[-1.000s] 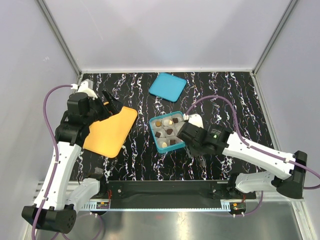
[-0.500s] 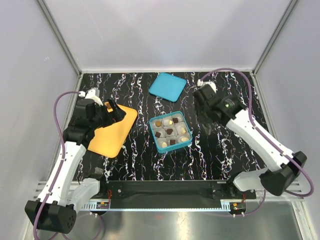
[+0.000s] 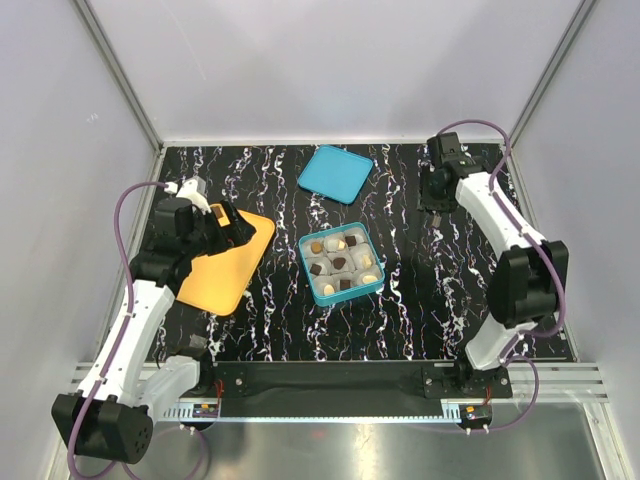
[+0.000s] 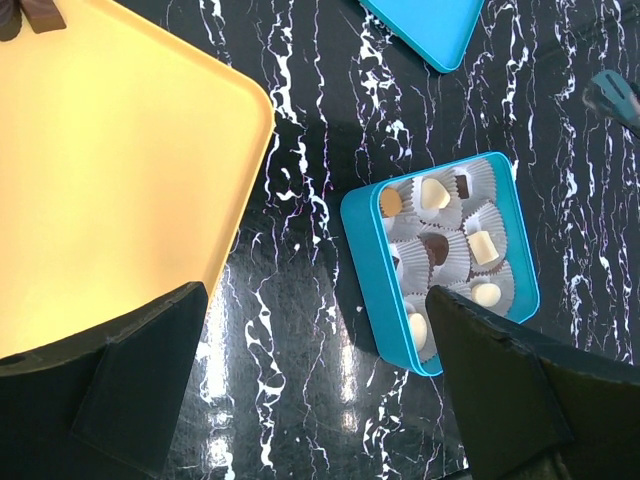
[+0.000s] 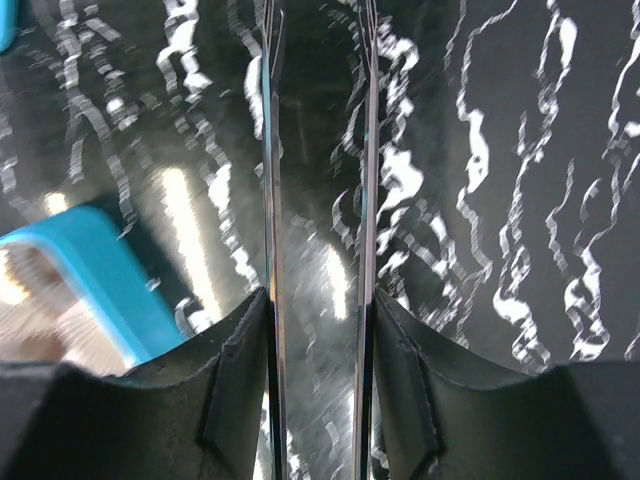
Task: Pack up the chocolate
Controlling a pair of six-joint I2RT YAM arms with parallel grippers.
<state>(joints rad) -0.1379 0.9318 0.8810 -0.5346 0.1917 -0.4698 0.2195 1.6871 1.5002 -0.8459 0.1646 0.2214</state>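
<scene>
The chocolate (image 3: pixel 340 262) lies in paper cups inside the open teal box (image 3: pixel 313 270). The left wrist view shows dark, tan and cream pieces (image 4: pixel 437 250) in that box (image 4: pixel 365 260). My left gripper (image 3: pixel 228 222) hangs open over the orange tray's right edge, left of the box, with nothing between its fingers (image 4: pixel 150 370). My right gripper (image 3: pixel 437 200) is at the far right of the table, well away from the box. It is shut on thin metal tongs (image 5: pixel 272 150), whose two blades run out from its pads (image 5: pixel 240 380).
An orange tray (image 3: pixel 215 270) lies left of the box, and a dark brown bit (image 4: pixel 30 15) shows at its far corner, cut by the frame. The teal lid (image 3: pixel 335 173) lies flat behind the box. Grey walls ring the black marbled table (image 3: pixel 420 300).
My right arm has swung from over the box back to the far right of the table, tongs still in its grip. My left arm has come down a little.
</scene>
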